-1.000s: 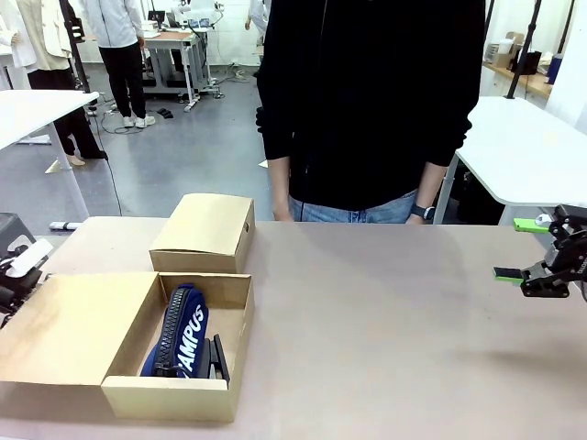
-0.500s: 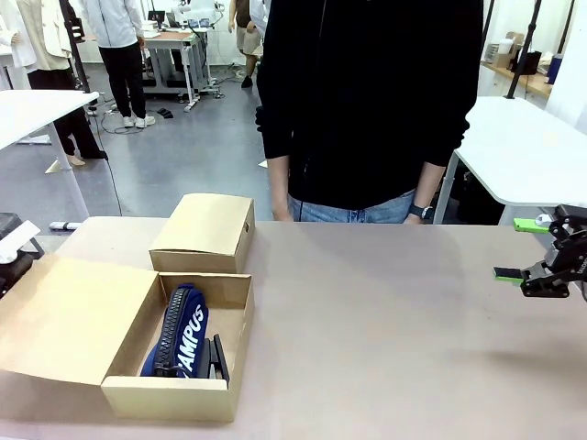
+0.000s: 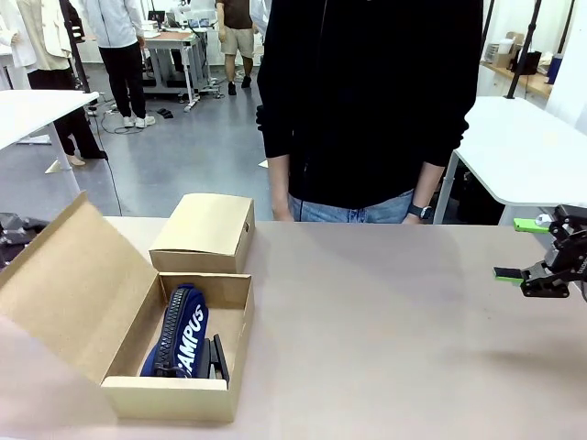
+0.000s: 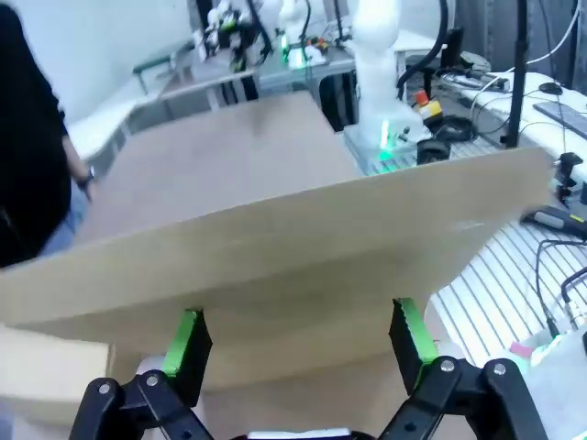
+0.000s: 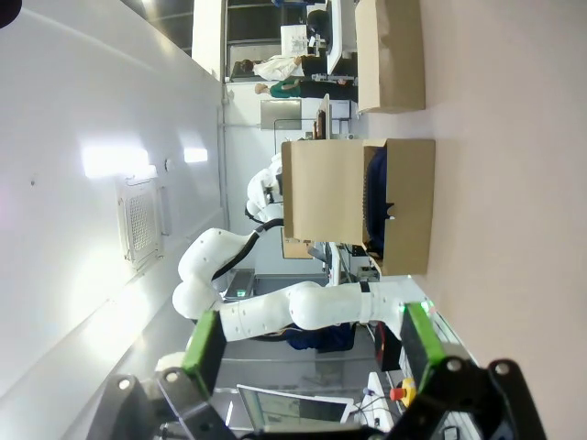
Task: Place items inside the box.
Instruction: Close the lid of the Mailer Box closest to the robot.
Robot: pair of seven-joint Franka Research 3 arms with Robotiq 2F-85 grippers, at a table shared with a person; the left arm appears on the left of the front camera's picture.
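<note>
1. You had an open brown cardboard box [image 3: 174, 390] near the table's front left corner, close to the robot's edge, its hinged lid [image 3: 78, 275] raised at a slant on its left side.
2. Inside lay the navy zip pouch lettered "CAMPUS" in white [image 3: 179, 332], running lengthwise, with a black stapler-like item [image 3: 218, 357] beside it against the right wall. You could not tell what else the box held.
3. A second, closed brown cardboard box [image 3: 204, 232] sat just beyond the open one, touching or nearly touching its far wall.
4. Your left gripper [image 4: 298, 344] sat at the lid in its wrist view, green-padded fingers [image 4: 188, 341] spread wide against the lid's cardboard face, gripping nothing you could see; whether the pads touched the card could not be told.
5. Your right gripper [image 3: 521, 247] hung at the table's far right edge, jaws fully apart and empty, well away from both boxes.
6. The pale brown tabletop [image 3: 385, 321] between the boxes and that gripper lay bare, giving you wide room across the middle and right.
7. A person in a black top [image 3: 367, 101] stood at the far edge, arms down by their sides.
</note>
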